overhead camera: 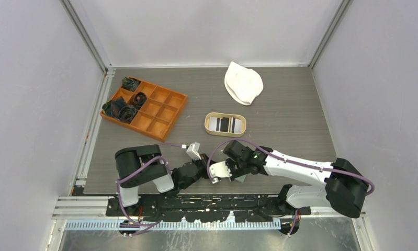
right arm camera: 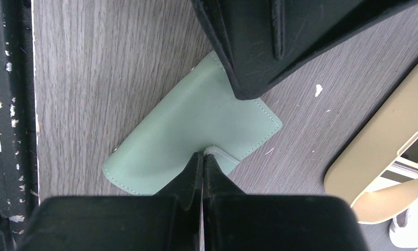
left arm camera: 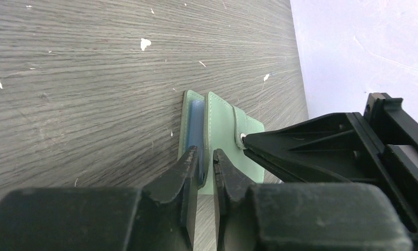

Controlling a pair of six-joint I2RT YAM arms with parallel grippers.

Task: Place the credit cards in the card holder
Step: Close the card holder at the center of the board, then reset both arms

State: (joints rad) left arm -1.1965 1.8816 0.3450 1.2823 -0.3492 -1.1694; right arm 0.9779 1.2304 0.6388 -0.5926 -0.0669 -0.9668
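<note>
Nearest, bottom centre of the left wrist view: left hand (left arm camera: 205,162), fingers narrowly parted, straddling the near edge of the card holder (left arm camera: 223,123); gripping or only touching, cannot tell. Lies on the desk (left arm camera: 91,78), green, partly folded, blue pockets (left arm camera: 196,128) showing. Right hand (right arm camera: 203,157) fully closed, tips meeting at the snap tab (right arm camera: 219,156), lower centre of its frame. Well apart, credit cards (overhead camera: 225,124) inside the oval tray (overhead camera: 206,124), mid-frame overhead.
</note>
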